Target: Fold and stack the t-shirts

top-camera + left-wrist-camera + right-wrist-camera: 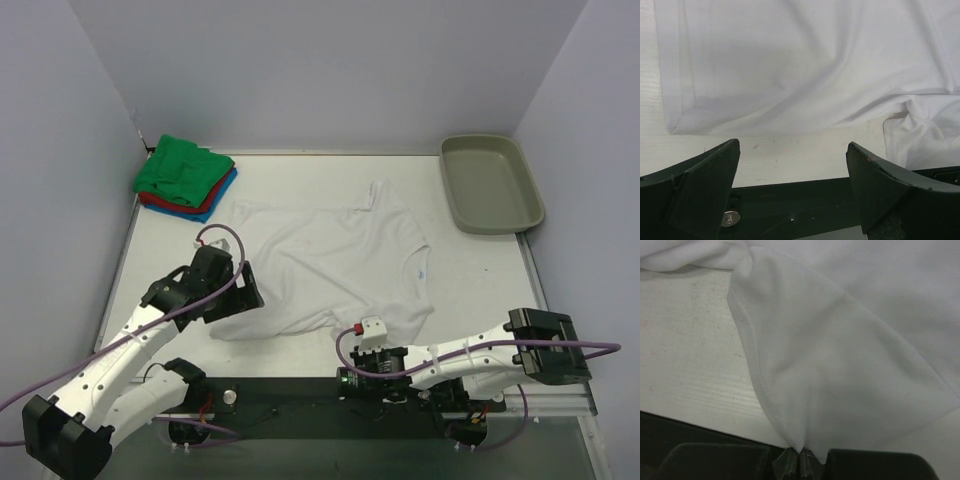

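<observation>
White cloth is the material in work: the large short-sleeved t-shirt (335,265) lies spread and creased in the middle of the surface (480,270), with its collar toward the right side and its straight hem toward the left

Check the right hand (800,460) first. In the right wrist view its fingers are pressed together on a stitched corner of the white t-shirt, right at the near edge of the surface. The cloth fans out from that pinch point and away from you. Bare surface shows to the left of it

Check the left hand (240,290) next. Its fingers (705,185) stand wide apart and hold nothing. In the left wrist view they sit just inside the dark near edge of the surface. A strip of bare surface separates them from the t-shirt, whose near left corner lies just beyond

Note the finished stack at the far left corner: a folded green shirt (183,168) on top, a red one (160,200) under it and a blue one (205,210) at the bottom. This stack is well apart from both hands

A grey-beige tray (490,180) sits at the far right corner, apart from the white t-shirt
</observation>
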Action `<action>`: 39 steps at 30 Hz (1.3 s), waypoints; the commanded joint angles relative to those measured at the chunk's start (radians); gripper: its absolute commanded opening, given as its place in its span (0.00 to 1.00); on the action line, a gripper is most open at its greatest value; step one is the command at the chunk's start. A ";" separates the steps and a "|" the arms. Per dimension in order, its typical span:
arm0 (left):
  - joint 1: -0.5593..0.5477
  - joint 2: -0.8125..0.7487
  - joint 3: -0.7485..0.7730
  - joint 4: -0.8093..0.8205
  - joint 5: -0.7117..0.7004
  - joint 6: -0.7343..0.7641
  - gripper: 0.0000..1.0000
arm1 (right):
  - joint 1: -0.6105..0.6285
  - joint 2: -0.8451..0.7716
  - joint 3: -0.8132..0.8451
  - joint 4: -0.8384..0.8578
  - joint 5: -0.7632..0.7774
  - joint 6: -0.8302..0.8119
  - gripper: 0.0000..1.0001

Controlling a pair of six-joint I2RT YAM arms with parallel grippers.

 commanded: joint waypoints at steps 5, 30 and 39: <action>0.006 -0.037 0.003 -0.115 -0.025 -0.046 0.95 | 0.063 -0.069 -0.048 -0.182 -0.013 0.085 0.00; -0.008 -0.046 -0.105 -0.221 -0.232 -0.337 0.81 | 0.339 -0.380 0.075 -0.607 0.182 0.304 0.00; 0.006 0.057 -0.018 -0.169 -0.376 -0.370 0.77 | 0.405 -0.400 0.072 -0.655 0.211 0.370 0.00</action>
